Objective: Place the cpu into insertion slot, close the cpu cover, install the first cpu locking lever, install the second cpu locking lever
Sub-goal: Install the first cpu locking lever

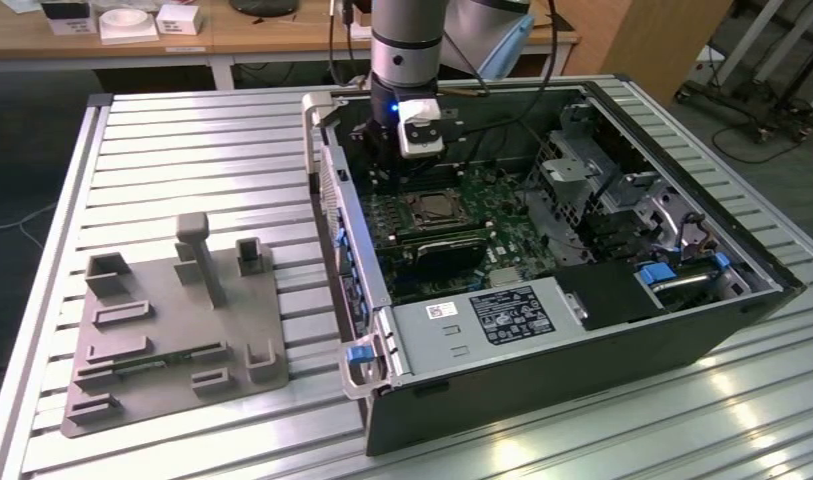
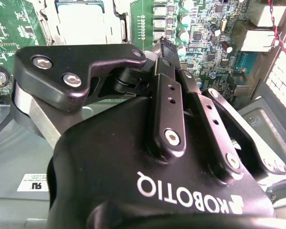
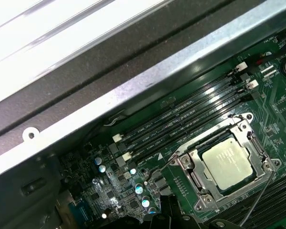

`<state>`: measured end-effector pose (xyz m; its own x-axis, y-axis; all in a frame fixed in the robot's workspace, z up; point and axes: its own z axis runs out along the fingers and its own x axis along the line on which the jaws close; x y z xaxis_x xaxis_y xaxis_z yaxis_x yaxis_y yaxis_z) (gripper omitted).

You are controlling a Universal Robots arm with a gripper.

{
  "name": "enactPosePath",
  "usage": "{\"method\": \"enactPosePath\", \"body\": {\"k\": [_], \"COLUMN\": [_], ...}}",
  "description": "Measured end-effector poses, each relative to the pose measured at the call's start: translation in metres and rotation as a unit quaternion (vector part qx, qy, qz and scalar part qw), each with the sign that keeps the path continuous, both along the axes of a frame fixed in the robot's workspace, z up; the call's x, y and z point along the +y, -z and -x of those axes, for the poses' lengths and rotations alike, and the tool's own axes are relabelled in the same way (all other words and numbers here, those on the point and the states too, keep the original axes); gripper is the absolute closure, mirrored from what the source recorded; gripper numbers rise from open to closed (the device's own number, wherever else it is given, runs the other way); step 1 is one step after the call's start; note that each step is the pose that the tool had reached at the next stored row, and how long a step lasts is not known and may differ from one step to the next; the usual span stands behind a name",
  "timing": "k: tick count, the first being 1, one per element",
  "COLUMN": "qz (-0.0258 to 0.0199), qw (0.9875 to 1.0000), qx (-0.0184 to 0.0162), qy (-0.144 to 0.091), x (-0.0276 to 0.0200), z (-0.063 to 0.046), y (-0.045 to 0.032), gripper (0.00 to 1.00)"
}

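The cpu (image 3: 227, 163) lies flat in the insertion slot (image 3: 242, 120) on the green motherboard, silvery top up. The cpu cover (image 3: 194, 172) is down around it as a metal frame. A thin wire locking lever (image 3: 257, 198) stands off one side of the socket, and another lever end (image 3: 169, 160) pokes out at a corner. My gripper (image 2: 158, 47) hangs inside the computer case, just off the socket toward the board's connector edge, fingers together and holding nothing. In the exterior view the gripper (image 1: 382, 160) is above and behind the cpu (image 1: 437, 207).
The open computer case (image 1: 379, 330) lies on a slatted metal table (image 1: 193, 150). Memory slots (image 3: 181, 119) run beside the socket. A drive cage (image 1: 606, 190) and a power supply (image 1: 493, 315) fill the case's other end. A grey fixture block (image 1: 166, 320) stands at the exterior view's left.
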<state>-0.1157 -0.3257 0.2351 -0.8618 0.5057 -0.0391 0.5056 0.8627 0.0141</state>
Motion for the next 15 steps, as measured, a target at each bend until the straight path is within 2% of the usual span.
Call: {"method": "enactPosePath", "body": {"k": [4, 9, 15], "qz": [0.0000, 0.0000, -0.0001], "qw": [1.0000, 0.9993, 0.9988], "qx": [0.0000, 0.0000, 0.0000], "qy": [-0.004, -0.037, -0.049], "x": [0.0000, 0.0000, 0.0002], "z": [0.0000, 0.0001, 0.0003], "y": [0.0000, 0.0000, -0.0022], "gripper": [0.90, 0.90, 0.90]}}
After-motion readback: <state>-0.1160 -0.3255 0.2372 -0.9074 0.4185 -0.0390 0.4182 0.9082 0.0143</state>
